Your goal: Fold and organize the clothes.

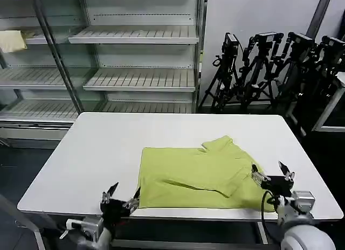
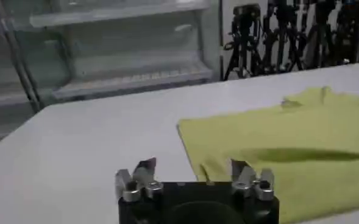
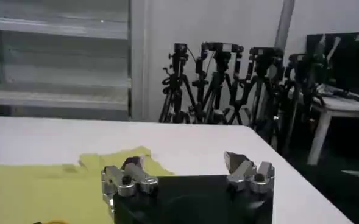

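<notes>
Currently: T-shirt (image 1: 199, 174), lime, partly folded, one sleeve sticking out at the far edge, lying on the table (image 1: 97, 153) towards its near edge. Left gripper (image 1: 122, 197) at its near-left corner and right gripper (image 1: 272, 173) at its near-right edge, both spread wide, holding nothing. Outstanding, by my estimate: final folds and tidying.

Lime yellow-green T-shirt, partly folded on the white bench

The T-shirt (image 1: 194, 174) lies flat on the bench's (image 1: 102, 153) near half, toward the right side, its near edge close to the front rim. Its left edge is straight; a fold runs diagonally across the middle, and a bunched part pokes out at the far edge.
</notes>
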Action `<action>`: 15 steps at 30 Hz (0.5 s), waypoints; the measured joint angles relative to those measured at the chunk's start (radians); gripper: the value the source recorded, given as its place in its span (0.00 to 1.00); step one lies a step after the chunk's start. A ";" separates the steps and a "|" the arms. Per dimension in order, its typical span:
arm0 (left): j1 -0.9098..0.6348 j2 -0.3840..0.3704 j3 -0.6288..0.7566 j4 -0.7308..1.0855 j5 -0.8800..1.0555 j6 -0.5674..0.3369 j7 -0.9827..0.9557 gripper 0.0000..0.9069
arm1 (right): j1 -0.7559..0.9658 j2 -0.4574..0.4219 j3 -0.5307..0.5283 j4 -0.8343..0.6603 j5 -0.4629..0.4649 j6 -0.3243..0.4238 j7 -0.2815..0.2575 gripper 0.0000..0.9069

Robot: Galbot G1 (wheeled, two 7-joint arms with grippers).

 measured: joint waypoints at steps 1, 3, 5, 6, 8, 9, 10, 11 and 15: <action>-0.027 0.004 0.007 0.013 -0.017 0.001 -0.006 1.00 | 0.024 0.000 -0.011 -0.018 0.010 -0.001 0.004 1.00; -0.077 0.010 0.023 0.039 -0.047 0.005 -0.015 1.00 | 0.073 -0.003 -0.034 -0.056 0.030 -0.003 0.012 1.00; -0.136 0.014 0.044 0.070 -0.078 0.011 -0.025 1.00 | 0.120 -0.009 -0.055 -0.094 0.047 -0.004 0.018 1.00; -0.164 0.014 0.055 0.084 -0.092 0.013 -0.029 1.00 | 0.147 -0.011 -0.067 -0.117 0.056 -0.005 0.022 1.00; -0.227 0.013 0.080 0.119 -0.121 0.016 -0.038 1.00 | 0.194 -0.017 -0.090 -0.159 0.071 -0.007 0.028 1.00; -0.255 0.013 0.092 0.136 -0.134 0.017 -0.041 1.00 | 0.220 -0.019 -0.102 -0.182 0.079 -0.007 0.031 1.00; -0.287 0.011 0.106 0.157 -0.148 0.018 -0.045 1.00 | 0.243 -0.021 -0.113 -0.204 0.086 -0.008 0.032 1.00; -0.316 0.009 0.119 0.176 -0.160 0.018 -0.049 1.00 | 0.266 -0.022 -0.123 -0.226 0.092 -0.009 0.032 1.00; -0.434 -0.002 0.175 0.257 -0.206 0.021 -0.065 1.00 | 0.352 -0.023 -0.167 -0.318 0.110 -0.011 0.032 1.00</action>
